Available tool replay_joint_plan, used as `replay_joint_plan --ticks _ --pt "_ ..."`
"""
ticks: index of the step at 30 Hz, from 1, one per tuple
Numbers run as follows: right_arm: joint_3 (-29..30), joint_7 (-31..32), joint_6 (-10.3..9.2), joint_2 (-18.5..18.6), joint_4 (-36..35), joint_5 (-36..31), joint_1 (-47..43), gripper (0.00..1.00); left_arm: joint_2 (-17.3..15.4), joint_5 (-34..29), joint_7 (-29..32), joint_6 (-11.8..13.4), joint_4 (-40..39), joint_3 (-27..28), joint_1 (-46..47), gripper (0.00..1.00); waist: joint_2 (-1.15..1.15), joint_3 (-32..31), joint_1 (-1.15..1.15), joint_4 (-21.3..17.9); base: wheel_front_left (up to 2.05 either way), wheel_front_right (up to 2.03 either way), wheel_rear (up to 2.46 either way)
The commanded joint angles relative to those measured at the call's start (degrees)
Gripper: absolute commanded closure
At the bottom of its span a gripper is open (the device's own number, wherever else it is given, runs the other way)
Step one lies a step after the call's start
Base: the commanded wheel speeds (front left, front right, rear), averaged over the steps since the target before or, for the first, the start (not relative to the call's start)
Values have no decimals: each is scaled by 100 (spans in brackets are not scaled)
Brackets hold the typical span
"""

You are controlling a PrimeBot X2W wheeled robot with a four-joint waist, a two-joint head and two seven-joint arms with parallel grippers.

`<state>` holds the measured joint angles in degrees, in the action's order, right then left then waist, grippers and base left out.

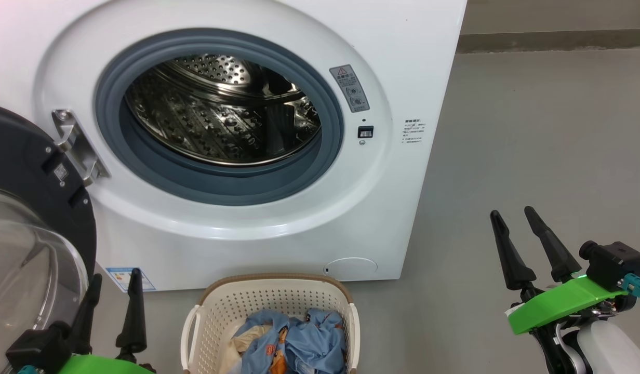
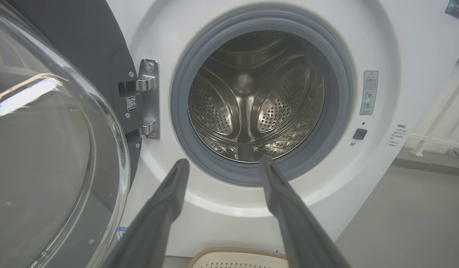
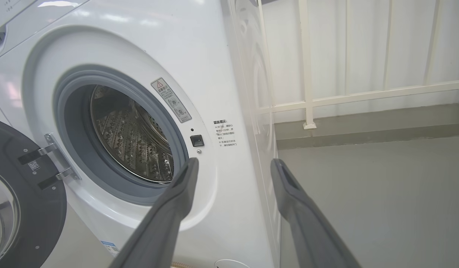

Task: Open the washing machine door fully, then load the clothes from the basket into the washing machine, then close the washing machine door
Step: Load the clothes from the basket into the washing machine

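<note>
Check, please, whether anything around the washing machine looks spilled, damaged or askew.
Nothing stands out. The washing machine door hangs open on its hinge, the drum looks empty, and the clothes lie inside the upright basket.

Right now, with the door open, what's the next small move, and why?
Probably bring the left gripper down over the clothes in the basket to grasp them. The door stands swung wide and the drum looks empty. The right gripper and the left are open and hold nothing; the left is nearer the basket.
</note>
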<state>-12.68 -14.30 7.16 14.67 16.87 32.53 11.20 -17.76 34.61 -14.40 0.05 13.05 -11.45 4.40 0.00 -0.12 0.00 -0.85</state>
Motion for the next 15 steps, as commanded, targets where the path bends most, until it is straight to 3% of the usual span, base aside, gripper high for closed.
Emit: replay_joint_plan --ticks 1,15 --pt "-95 -70 33 77 -127 -23 100 0 -130 -3 -60 18 -82 203 189 0 0 -3 0 1 0 0 0" --pt "-140 -70 33 97 -127 -11 98 0 -126 -15 -60 8 -66 192 195 0 0 2 0 8 0 0 0"
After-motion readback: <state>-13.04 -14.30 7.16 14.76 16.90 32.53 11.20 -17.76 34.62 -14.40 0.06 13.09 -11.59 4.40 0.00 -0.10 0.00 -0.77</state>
